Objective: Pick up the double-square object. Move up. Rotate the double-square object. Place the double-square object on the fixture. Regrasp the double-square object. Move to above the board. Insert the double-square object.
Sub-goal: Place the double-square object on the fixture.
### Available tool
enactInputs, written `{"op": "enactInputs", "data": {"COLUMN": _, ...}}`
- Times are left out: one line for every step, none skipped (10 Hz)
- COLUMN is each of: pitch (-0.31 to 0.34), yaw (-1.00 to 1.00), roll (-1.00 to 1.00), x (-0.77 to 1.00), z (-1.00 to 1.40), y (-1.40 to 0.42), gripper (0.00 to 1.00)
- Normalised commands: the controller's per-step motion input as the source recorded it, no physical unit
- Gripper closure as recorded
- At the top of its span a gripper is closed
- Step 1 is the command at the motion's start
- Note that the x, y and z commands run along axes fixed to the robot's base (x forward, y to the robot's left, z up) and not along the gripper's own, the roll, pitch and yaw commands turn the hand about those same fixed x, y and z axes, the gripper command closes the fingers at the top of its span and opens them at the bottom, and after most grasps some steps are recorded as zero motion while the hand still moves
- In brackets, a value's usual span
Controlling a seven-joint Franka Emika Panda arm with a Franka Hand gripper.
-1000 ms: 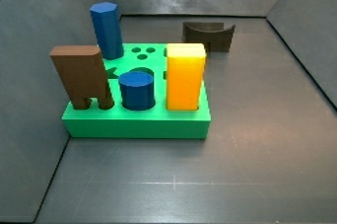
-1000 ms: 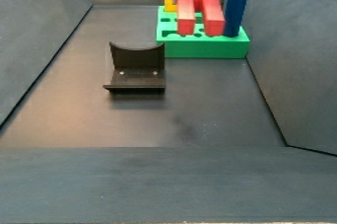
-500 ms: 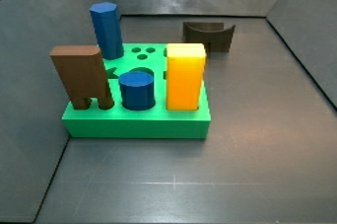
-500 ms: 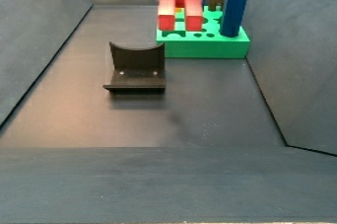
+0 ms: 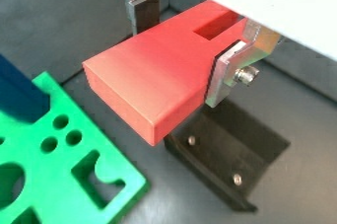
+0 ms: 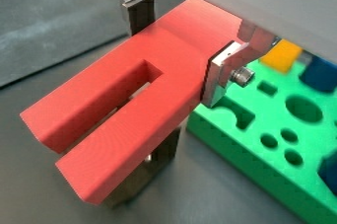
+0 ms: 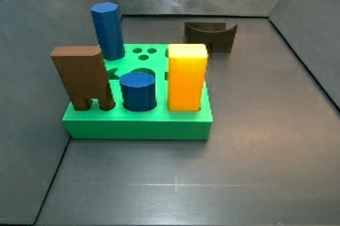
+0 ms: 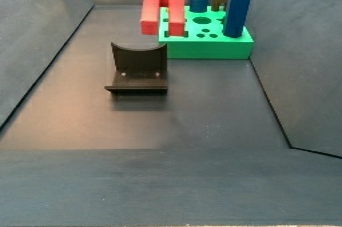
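Claw (image 5: 188,42) pinching double-square object (image 8: 162,2) above dark floor (image 8: 174,131), near board (image 8: 207,43).

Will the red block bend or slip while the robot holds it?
Probably not. The red block looks solid with flat faces, so it likely stays stiff. The gripper clamps it between flat plates near one end, so the long free end might tilt if bumped.

One pincer (image 5: 192,38), one board (image 7: 139,121), two blue cylinders (image 7: 106,29), one fixture (image 8: 138,69).
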Motion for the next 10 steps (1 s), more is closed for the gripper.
{"op": "enactInputs", "data": {"pitch": -0.010, "yaw": 0.04, "roll": -1.00, "x": 0.86, "z": 0.00, "y": 0.07, "gripper": 1.00}}
{"op": "enactInputs", "data": {"pitch": 0.031, "yaw": 0.03, "roll": -1.00, "x": 0.75, "z": -0.01, "y": 0.05, "gripper": 1.00}}
{"op": "enactInputs", "data": {"pitch": 0.046, "yaw": 0.02, "roll": -1.00, "x": 0.70, "z": -0.01, "y": 0.05, "gripper": 1.00}}
{"op": "enactInputs", "data": {"pitch": 0.072, "yaw": 0.00, "roll": -1.00, "x": 0.61, "z": -0.02, "y": 0.05, "gripper": 1.00}}
{"op": "enactInputs", "data": {"pitch": 0.099, "yaw": -0.02, "roll": -1.00, "x": 0.52, "z": -0.02, "y": 0.05, "gripper": 1.00}}
{"op": "enactInputs", "data": {"pitch": 0.114, "yaw": -0.04, "roll": -0.95, "x": 0.45, "z": -0.02, "y": 0.05, "gripper": 1.00}}
{"op": "enactInputs", "data": {"pitch": 0.111, "yaw": -0.06, "roll": -0.79, "x": 0.39, "z": -0.02, "y": 0.05, "gripper": 1.00}}
{"op": "enactInputs", "data": {"pitch": 0.106, "yaw": -0.08, "roll": -0.62, "x": 0.32, "z": -0.02, "y": 0.05, "gripper": 1.00}}
{"op": "enactInputs", "data": {"pitch": 0.098, "yaw": -0.09, "roll": -0.41, "x": 0.24, "z": -0.02, "y": 0.05, "gripper": 1.00}}
{"op": "enactInputs", "data": {"pitch": 0.088, "yaw": -0.10, "roll": -0.26, "x": 0.17, "z": -0.01, "y": 0.04, "gripper": 1.00}}
